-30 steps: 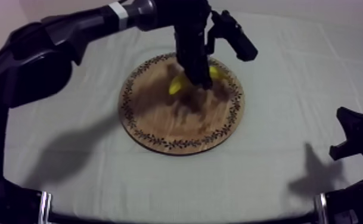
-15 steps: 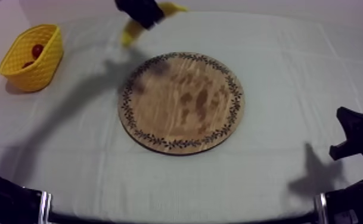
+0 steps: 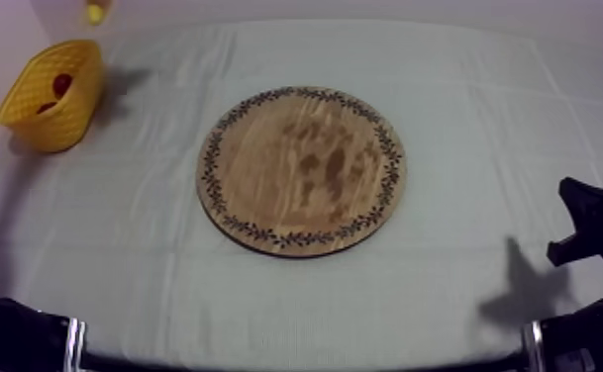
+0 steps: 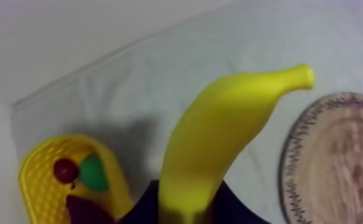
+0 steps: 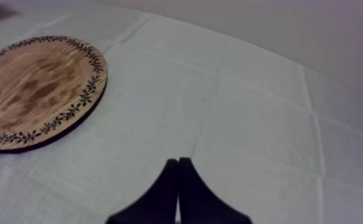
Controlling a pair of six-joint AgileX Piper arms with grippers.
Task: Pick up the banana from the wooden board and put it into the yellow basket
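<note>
The yellow banana (image 4: pixel 219 137) hangs in the air, and my left gripper (image 4: pixel 183 207) is shut on its lower end. It hovers beside the yellow basket (image 4: pixel 37 179), which holds a small red fruit (image 4: pixel 65 170), a green fruit (image 4: pixel 93 173) and something dark. In the top view a tip of the banana (image 3: pixel 95 12) shows just above the basket (image 3: pixel 52 94) at the far left. Nothing lies on the round wooden board (image 3: pixel 303 170) at the table's middle. My right gripper (image 5: pixel 178 179) is shut on nothing, low over the cloth right of the board (image 5: pixel 34 89).
My right arm (image 3: pixel 587 223) rests at the table's right edge. Grey-white cloth stretches between the board and the basket. The table's back edge runs just behind the basket.
My left arm lifted the banana off the board and carried it up and to the left, to beside the basket. The right arm has not moved.
</note>
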